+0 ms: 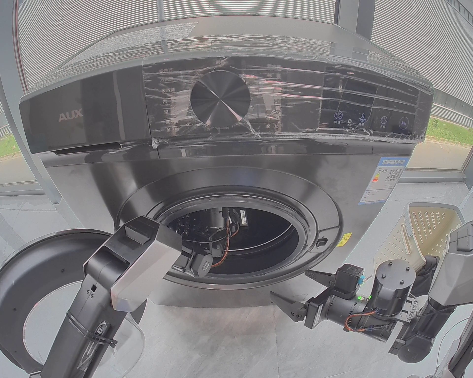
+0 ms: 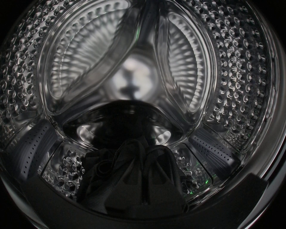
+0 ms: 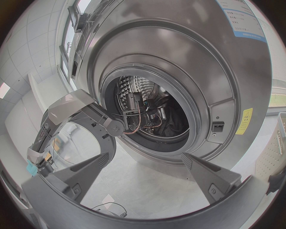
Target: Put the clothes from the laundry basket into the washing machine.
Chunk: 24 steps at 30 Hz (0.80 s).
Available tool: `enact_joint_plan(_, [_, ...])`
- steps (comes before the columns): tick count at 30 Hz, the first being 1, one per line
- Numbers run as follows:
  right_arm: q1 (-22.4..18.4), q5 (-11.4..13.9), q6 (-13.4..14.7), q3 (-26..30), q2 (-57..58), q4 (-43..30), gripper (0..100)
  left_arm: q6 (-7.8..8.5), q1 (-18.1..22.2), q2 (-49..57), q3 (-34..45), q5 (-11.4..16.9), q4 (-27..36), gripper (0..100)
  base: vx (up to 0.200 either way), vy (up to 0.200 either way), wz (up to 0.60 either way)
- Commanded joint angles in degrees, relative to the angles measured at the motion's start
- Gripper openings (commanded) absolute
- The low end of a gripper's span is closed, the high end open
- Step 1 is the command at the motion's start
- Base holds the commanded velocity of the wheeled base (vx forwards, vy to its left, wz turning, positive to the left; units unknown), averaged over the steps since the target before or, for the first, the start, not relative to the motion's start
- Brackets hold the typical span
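One dark clothes heap (image 2: 131, 182) in washing machine drum (image 2: 238, 59), left gripper (image 2: 123, 134) closed on it, right gripper (image 1: 288, 283) open outside, near laundry basket (image 1: 428, 226).

A floor (image 1: 231, 339) of large pale grey tiles with a faint sheen spreads across the foreground. Behind it, a finely ribbed pale surface (image 1: 74, 29) fills the upper background, crossed by a dark grey upright post (image 1: 351, 15). Low windows run along both sides. Through them show strips of green grass (image 1: 449, 131) and a stretch of pale pavement (image 1: 438, 155). In the right wrist view, a ceiling of white tiles (image 3: 18, 59) shows beside a window (image 3: 68, 41).
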State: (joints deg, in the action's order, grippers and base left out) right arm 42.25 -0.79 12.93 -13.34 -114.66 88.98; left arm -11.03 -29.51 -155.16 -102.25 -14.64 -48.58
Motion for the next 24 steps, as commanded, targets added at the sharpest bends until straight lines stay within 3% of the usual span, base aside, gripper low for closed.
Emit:
enact_joint_plan(1, [0.0, 0.0, 0.0, 0.0, -0.1, 0.8, 100, -0.04, 0.1, -1.6, -0.8, 0.0, -0.2, 0, 0.0, 0.0, 0.0])
enact_joint_plan(2, [0.0, 0.0, 0.0, -0.1, -0.2, 0.8, 100, -0.04, 0.1, -1.5, -0.7, 0.0, -0.2, 0, 0.0, 0.0, 0.0])
enact_joint_plan(3, [0.0, 0.0, 0.0, -0.1, -0.2, 0.8, 100, -0.04, 0.1, -1.5, -0.8, 0.1, -0.3, 100, 0.0, 0.0, 0.0])
enact_joint_plan(9, [0.0, 0.0, 0.0, 0.0, -0.1, 0.8, 100, -0.48, -0.5, 0.0, 1.4, 0.1, -0.3, 100, 0.0, 0.0, 0.0])
enact_joint_plan(14, [0.0, 0.0, 0.0, 0.1, -0.1, 0.8, 100, -0.22, -2.2, 6.3, 11.4, 0.8, -0.5, 100, 0.0, 0.0, 0.0])
enact_joint_plan(17, [-0.1, 0.0, 0.0, 0.2, 0.0, 0.8, 100, -0.66, -5.8, 15.2, 26.1, 3.4, -0.6, 100, 0.0, 0.0, 0.0])
enact_joint_plan(24, [0.0, 0.0, -0.1, 0.2, 0.0, 0.8, 100, -0.48, -10.8, 25.1, 42.4, 3.5, -0.6, 100, 0.0, 0.0, 0.0])
